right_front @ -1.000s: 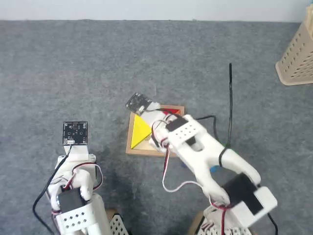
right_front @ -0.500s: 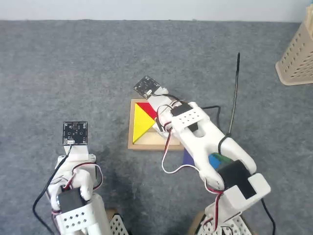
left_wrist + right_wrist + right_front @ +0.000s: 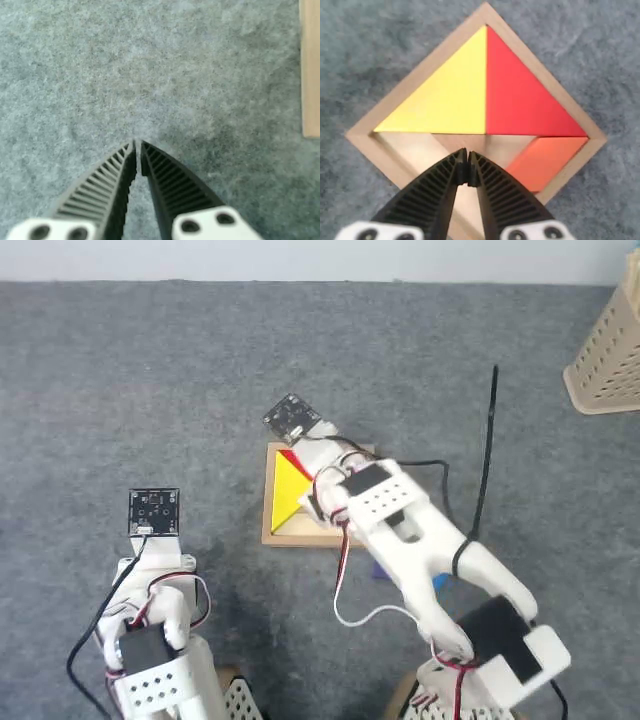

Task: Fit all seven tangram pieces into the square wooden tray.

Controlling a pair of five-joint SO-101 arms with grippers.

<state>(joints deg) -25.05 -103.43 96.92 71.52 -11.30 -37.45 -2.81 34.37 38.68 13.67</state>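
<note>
High view: three pieces seated, right arm poised over the tray.
Left gripper hangs over grey carpet, jaws closed on nothing. Square wooden tray holds the large yellow triangle, large red triangle and orange parallelogram. Right gripper hovers above its bare wood, pinched shut and empty. This looks like a pause between placements; next it must open and fetch a fourth piece.

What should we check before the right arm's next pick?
1. Right gripper empty: ok, shut on nothing, above the tray.
2. Seated pieces flat: ok; yellow triangle, red triangle and orange parallelogram lie flush.
3. All seven in: not ok, three in.
4. Left gripper clear of tray: ok, shut, over carpet.
5. Loose pieces located: cannot tell.
</note>
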